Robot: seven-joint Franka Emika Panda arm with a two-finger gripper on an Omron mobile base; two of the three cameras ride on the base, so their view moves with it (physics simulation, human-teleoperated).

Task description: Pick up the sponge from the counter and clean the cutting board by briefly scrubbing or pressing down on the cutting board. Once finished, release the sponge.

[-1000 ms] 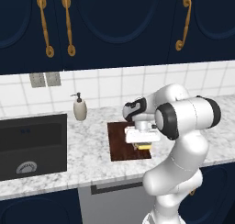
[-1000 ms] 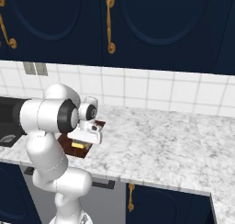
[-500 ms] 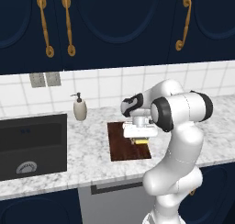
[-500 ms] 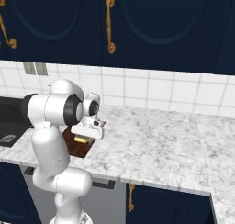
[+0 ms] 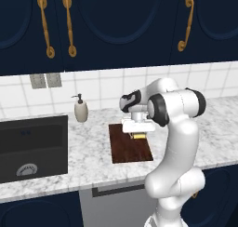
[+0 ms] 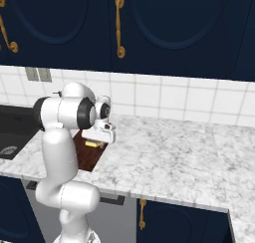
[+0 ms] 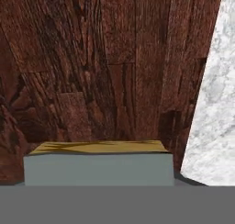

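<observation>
Left base view: one sponge (image 5: 138, 136), showing as a yellow sliver directly beneath the end effector (image 5: 138, 134), low over the far right part of the one cutting board (image 5: 129, 143). Board's long axis running away from the base toward the tiled wall; sponge's long axis lying across that, along the board's short side. Whether sponge touches wood — cannot tell from here. One soap bottle (image 5: 81, 110) standing well apart to the left, one black sink basin (image 5: 31, 147) set in the bench (image 5: 93, 149) beyond it. One arm, so no question of which is nearer.

Right base view: same sponge (image 6: 94, 144) tucked under the end effector (image 6: 95, 143), over the board (image 6: 89, 154) near the edge that meets the open marbled bench (image 6: 179, 152). Jaws hidden behind the white hand body here.

Hand view: sponge (image 7: 98, 163) seated right at the fingertip line, yellow layer facing the board (image 7: 101, 67), grey-green face turned toward the camera, long axis crosswise. Sitting so squarely between the tips, most likely clenched in the end effector, though the fingers themselves hidden. Board grain directly ahead, bench (image 7: 212, 108) cutting in at one side — board's edge close. Judged next: lift the sponge well clear of the board, still holding it.
</observation>
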